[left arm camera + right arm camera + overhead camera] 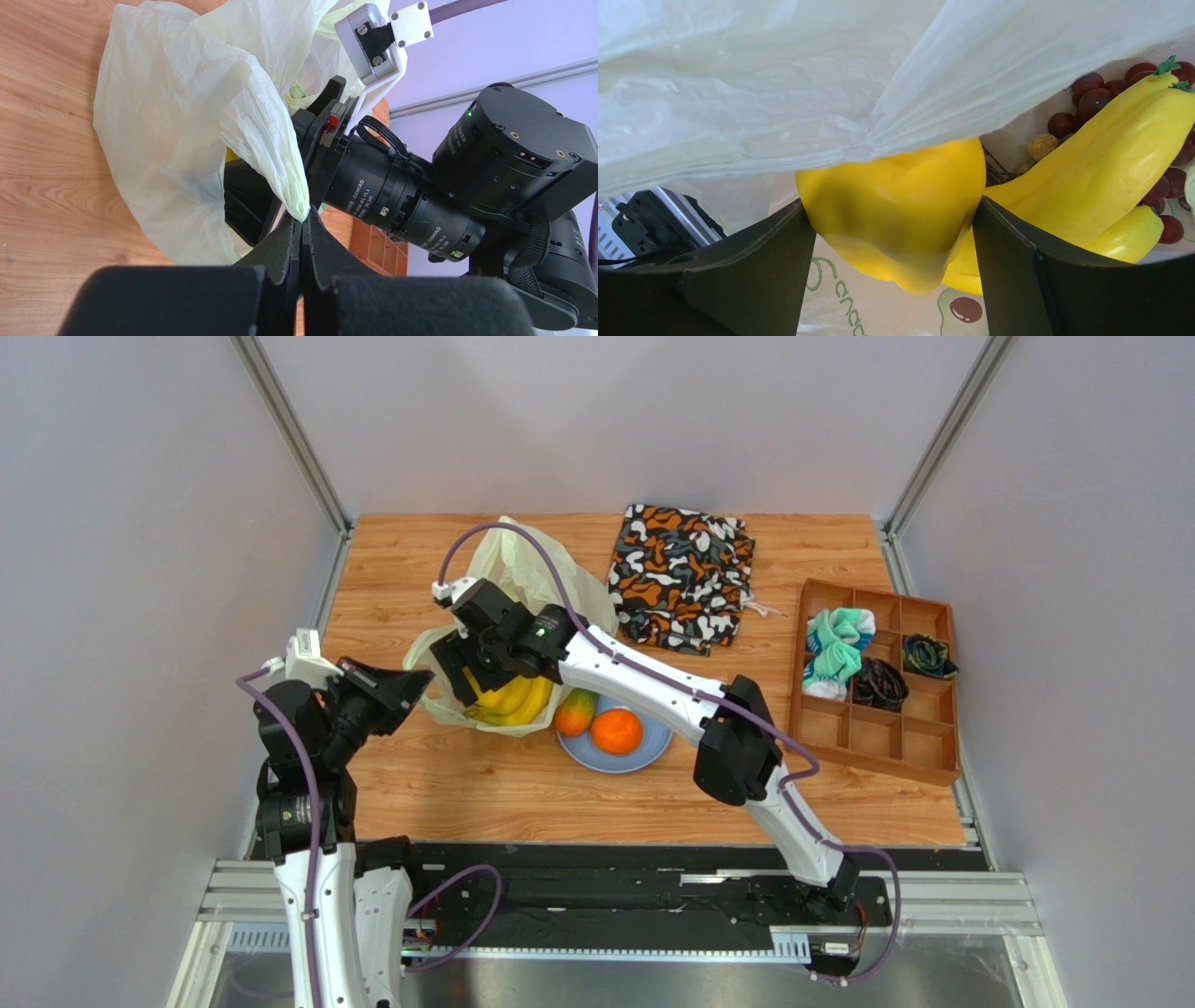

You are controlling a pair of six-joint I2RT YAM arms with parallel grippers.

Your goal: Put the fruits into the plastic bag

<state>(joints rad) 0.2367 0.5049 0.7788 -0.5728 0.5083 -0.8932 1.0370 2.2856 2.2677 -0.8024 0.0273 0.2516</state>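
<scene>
Right wrist, bananas under plastic bag rim

You are looking at a plastic bag of thin, translucent film, crinkled and softly sheened, with print showing through its wall. The bananas look like moulded plastic: smooth, waxy and faintly speckled, with a low gloss. The grapes behind them are dark and glossy. Your left gripper has matt black fingers with a finely grained face. The right gripper has fingers of matt black hard plastic. The surface is wood-grain board with a satin finish. On it you have a cloth bag of matt printed fabric, a wooden tray with a dull finish, and a smooth blue plate. The orange and mango on the plate show a mild sheen.
</scene>
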